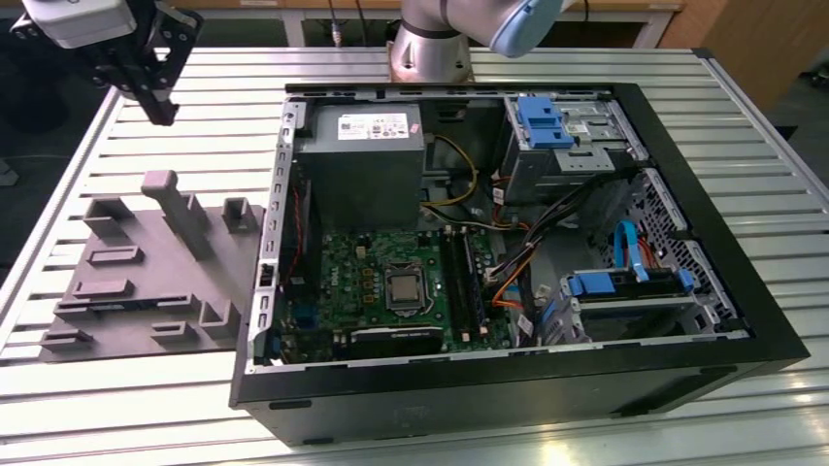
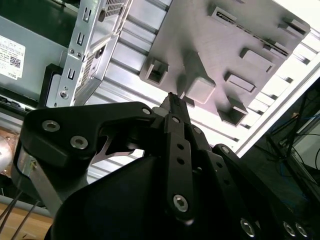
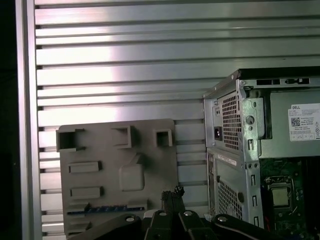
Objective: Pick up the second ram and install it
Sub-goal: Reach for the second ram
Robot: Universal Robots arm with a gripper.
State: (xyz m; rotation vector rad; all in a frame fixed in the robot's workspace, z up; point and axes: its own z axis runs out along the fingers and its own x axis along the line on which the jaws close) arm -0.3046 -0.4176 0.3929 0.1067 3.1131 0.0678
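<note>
On a slatted metal table [image 1: 130, 408], an opened computer case [image 1: 764, 320] is lying on its side. A light grey plastic fixture [image 1: 136, 267] with slots and uprights is resting just beside it, toward the exterior view's left. Above the table, past the fixture's far edge, the black gripper [image 1: 163, 112] is hanging with its fingers pointing down. Its jaws are sitting pressed together, with nothing between them.

In the first wrist view, the second ram [image 3: 107, 209] is showing as a thin dark strip with bluish flecks. It is sitting edge-up in a long slot near one edge of the fixture, well apart from the gripper. I am identifying it by its shape and position, since its small blocks are not standing out singly.

As a judgement, the strip is looking light, stiff and thin, and also fragile, being a bare circuit board with raised parts on its face. Its flat sides are probably offering a smooth, somewhat slippery hold. The safest grip is likely across the two flat faces near the middle of the exposed long edge, squarely, so it is not tilting or twisting as it leaves the slot.

Inside the case, a grey power supply [image 1: 363, 165] is carrying a white label [image 1: 373, 124] with lines of dark print and a square code pattern. A pale sticker [image 3: 227, 160] is running along the case's rear panel. I am making out no writing on the fixture or the strip.
</note>
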